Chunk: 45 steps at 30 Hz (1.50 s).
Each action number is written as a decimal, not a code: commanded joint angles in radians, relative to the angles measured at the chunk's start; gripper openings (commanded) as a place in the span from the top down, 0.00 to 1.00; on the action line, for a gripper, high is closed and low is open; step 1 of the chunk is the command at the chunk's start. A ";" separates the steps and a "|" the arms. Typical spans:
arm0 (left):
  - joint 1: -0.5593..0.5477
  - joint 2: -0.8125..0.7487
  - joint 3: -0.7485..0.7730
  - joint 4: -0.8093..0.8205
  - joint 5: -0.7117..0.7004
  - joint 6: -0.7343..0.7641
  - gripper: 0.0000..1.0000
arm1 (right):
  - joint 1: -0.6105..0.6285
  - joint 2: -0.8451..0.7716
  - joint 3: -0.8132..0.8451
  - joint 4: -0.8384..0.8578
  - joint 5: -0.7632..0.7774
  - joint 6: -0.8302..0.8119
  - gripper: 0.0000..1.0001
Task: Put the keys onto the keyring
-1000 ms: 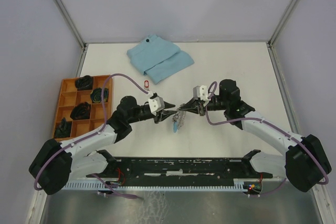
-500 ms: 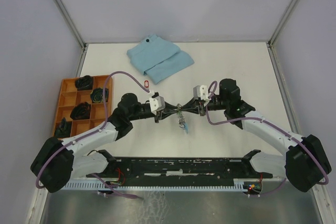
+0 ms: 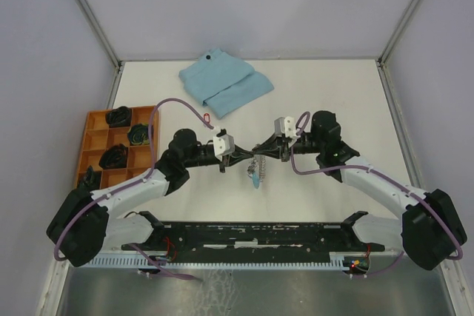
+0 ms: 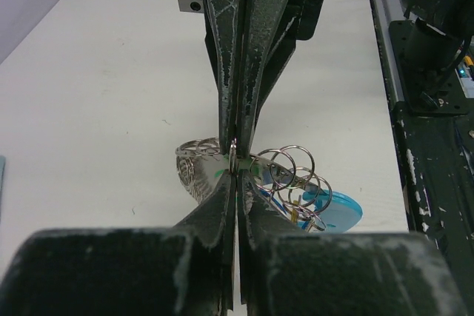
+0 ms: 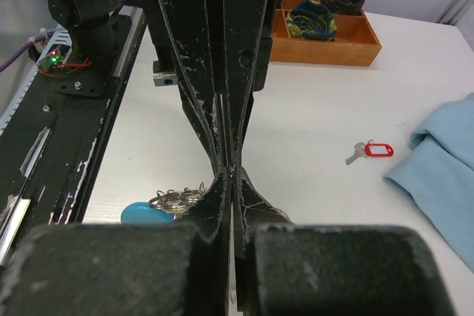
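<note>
Pinching the keyring (image 3: 255,170) from opposite sides, left end effector (image 3: 241,156) and right end effector (image 3: 261,151) met tip to tip over the middle of the bench (image 3: 341,94). Jaws of each were closed narrow on one wire ring, with the chain links and light-blue strap (image 4: 337,210) hanging beneath. Hold judged a two-sided brace, steadying the ring for threading. Green fleck at the pinch; whether a key tag, cannot tell. Red-tagged key (image 5: 370,151) lay loose toward the far edge, near the folded cloth (image 3: 224,83), not yet threaded.
</note>
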 commanded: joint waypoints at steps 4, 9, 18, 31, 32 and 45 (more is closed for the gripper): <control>-0.006 0.058 0.014 0.100 0.095 -0.085 0.97 | 0.000 0.067 -0.034 0.548 -0.018 0.284 0.99; -0.011 0.048 0.007 0.164 0.045 -0.122 0.97 | 0.013 0.085 -0.045 0.534 -0.009 0.272 0.99; -0.010 -0.080 0.013 -0.012 -0.102 -0.037 0.97 | 0.010 -0.035 0.108 -0.335 0.034 -0.245 0.83; -0.011 -0.072 0.120 -0.188 -0.058 -0.022 0.97 | 0.011 -0.007 0.288 -0.688 0.096 -0.451 0.66; -0.011 -0.070 0.123 -0.188 -0.050 -0.022 0.97 | 0.011 -0.002 0.289 -0.691 0.097 -0.457 0.66; -0.013 -0.067 0.129 -0.192 -0.007 -0.011 0.97 | 0.010 0.156 0.449 -0.918 0.062 -0.811 0.55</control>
